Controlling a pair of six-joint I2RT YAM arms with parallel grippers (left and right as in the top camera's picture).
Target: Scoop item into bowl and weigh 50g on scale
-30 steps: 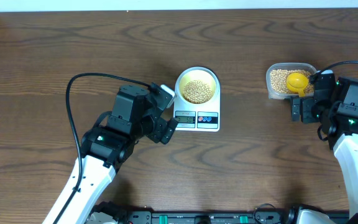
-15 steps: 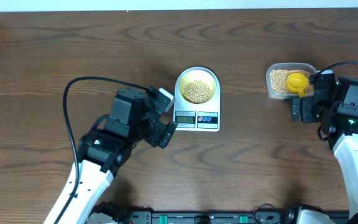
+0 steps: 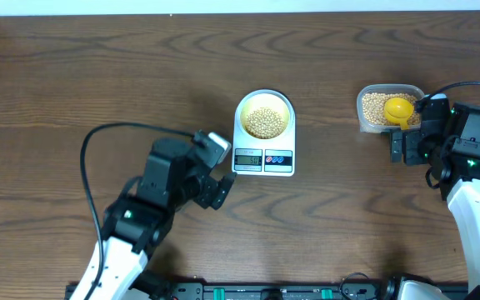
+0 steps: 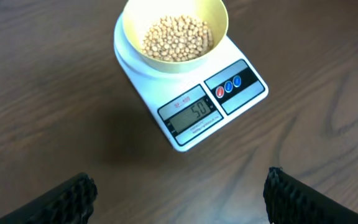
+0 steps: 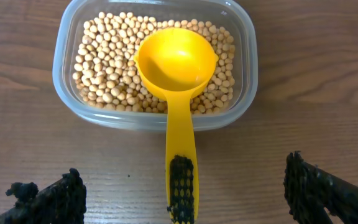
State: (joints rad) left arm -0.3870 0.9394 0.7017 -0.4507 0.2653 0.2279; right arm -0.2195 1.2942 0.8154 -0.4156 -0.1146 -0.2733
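The view is filled by a dark brown table [image 3: 73,75] marked with wavy wood grain, which is bordered along its far edge by a pale strip [image 3: 223,7] and is lit evenly, only soft shadows being cast.

dark brown wooden table [image 3: 98,75], with grain running across the whole frame. directly on it: white scale [image 3: 263,159] near the centre, and clear plastic container [image 3: 360,107] at upper right, well apart from the scale.
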